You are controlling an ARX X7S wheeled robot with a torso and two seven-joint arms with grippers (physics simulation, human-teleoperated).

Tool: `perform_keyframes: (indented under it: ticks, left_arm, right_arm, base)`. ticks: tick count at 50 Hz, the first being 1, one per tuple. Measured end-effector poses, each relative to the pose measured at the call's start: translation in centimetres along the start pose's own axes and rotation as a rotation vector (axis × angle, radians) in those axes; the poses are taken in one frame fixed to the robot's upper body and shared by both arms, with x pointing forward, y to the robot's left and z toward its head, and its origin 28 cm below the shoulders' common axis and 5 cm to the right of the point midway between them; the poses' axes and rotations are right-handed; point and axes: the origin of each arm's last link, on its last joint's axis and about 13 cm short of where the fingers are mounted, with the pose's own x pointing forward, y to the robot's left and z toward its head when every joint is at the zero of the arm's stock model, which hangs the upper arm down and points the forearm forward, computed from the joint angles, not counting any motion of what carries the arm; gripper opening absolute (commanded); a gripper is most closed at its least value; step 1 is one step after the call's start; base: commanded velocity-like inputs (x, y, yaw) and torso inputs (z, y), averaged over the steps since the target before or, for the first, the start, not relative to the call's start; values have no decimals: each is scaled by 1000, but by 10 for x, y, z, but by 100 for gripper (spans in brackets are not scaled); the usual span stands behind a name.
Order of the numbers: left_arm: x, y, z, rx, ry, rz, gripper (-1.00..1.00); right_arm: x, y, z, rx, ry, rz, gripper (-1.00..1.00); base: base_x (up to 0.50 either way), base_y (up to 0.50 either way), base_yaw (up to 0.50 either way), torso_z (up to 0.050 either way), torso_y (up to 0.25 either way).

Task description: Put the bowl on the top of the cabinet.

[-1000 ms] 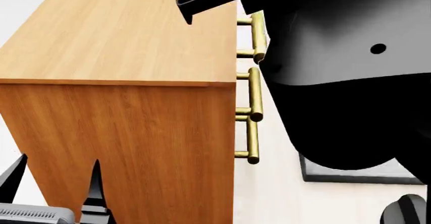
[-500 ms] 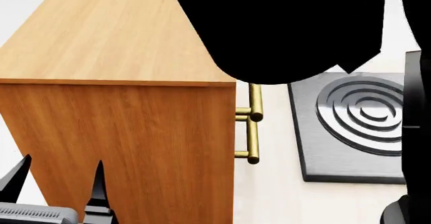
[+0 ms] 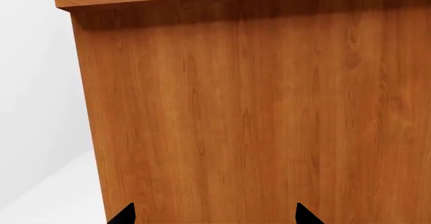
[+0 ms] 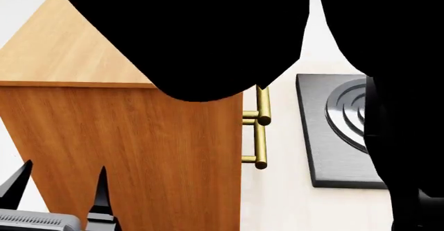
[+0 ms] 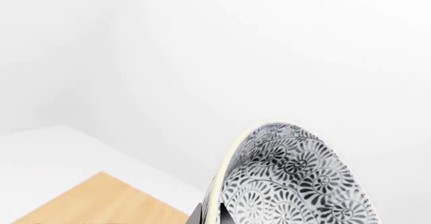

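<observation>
In the right wrist view, the bowl (image 5: 296,183), white with a dense grey-black floral pattern and a pale rim, is tilted on edge. My right gripper (image 5: 214,215) is shut on its rim, one finger inside and one outside. Below it shows a corner of the cabinet's light wooden top (image 5: 101,204). In the head view the cabinet (image 4: 139,148) fills the left, with its brass handles (image 4: 261,137) on the right face. My black right arm (image 4: 208,33) hangs over the cabinet top and hides the bowl. My left gripper (image 4: 64,174) stands open beside the cabinet's orange-brown side (image 3: 256,108), holding nothing.
A dark square burner plate with silver rings (image 4: 333,137) lies on the pale floor right of the cabinet, partly behind my right arm. A white wall stands behind the cabinet (image 5: 202,57).
My right arm has swung left across the head view and now covers much more of the cabinet top. The burner plate stayed in sight. The left gripper has stayed put.
</observation>
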Motion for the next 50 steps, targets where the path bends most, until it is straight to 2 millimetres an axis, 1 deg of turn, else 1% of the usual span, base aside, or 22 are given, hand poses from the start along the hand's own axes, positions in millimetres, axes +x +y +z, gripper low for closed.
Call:
perform_keyframes:
  ticks: [18,31,42,50]
  left_arm:
    - [-1,0,2,-1,-2,2,100]
    - [-1,1,2,3,-2,4,100]
    - [-2,2,1,4,-1,7,100]
    - [-2,2,0,3,1,8,100]
  right_arm:
    - [-1,16,-5,-23,-12,47,-100]
    - [5,33,-17,-32,1,89,-100]
    - [9,43,-25,-32,14,113,-100]
    - [14,50,-35,-32,31,126,-100]
  base:
    - [0,0,0,0,1]
    - [0,0,0,0,0]
    - [0,0,0,0,1]
    - [0,0,0,0,0]
